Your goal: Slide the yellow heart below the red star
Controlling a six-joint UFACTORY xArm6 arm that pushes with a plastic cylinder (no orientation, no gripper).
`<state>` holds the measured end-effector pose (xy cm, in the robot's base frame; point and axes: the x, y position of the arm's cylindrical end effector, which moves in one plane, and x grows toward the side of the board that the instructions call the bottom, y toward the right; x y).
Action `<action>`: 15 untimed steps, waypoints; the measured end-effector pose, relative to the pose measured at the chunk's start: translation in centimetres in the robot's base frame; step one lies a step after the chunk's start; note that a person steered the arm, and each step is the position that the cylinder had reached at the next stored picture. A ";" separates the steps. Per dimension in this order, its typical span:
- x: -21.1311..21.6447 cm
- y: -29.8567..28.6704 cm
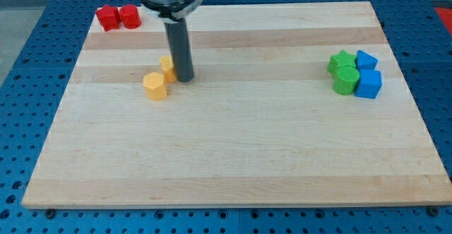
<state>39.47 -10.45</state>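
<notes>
A yellow block [167, 66], partly hidden by my rod so its shape is unclear, lies left of centre on the wooden board. My tip [184, 78] touches its right side. A second yellow block [155, 86], roughly hexagonal, lies just below and left of it. The red star [108, 18] sits at the board's top left corner, with a red round block [130, 16] touching its right side. Both yellow blocks lie below and to the right of the red pair.
At the view's right a cluster stands together: a green star [342, 62], a green round block [346, 80], and two blue blocks [366, 60] [369, 84]. The wooden board [233, 156] lies on a blue perforated table.
</notes>
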 end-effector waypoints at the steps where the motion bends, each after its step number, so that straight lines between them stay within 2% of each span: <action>1: 0.0 -2.9; 2: -0.1 -5.1; 4: -4.4 -5.1; 5: -6.1 -7.6; 7: -6.7 -10.8; 9: -6.9 -7.7; 11: -10.0 -8.7; 15: -8.2 -11.9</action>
<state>31.27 -22.39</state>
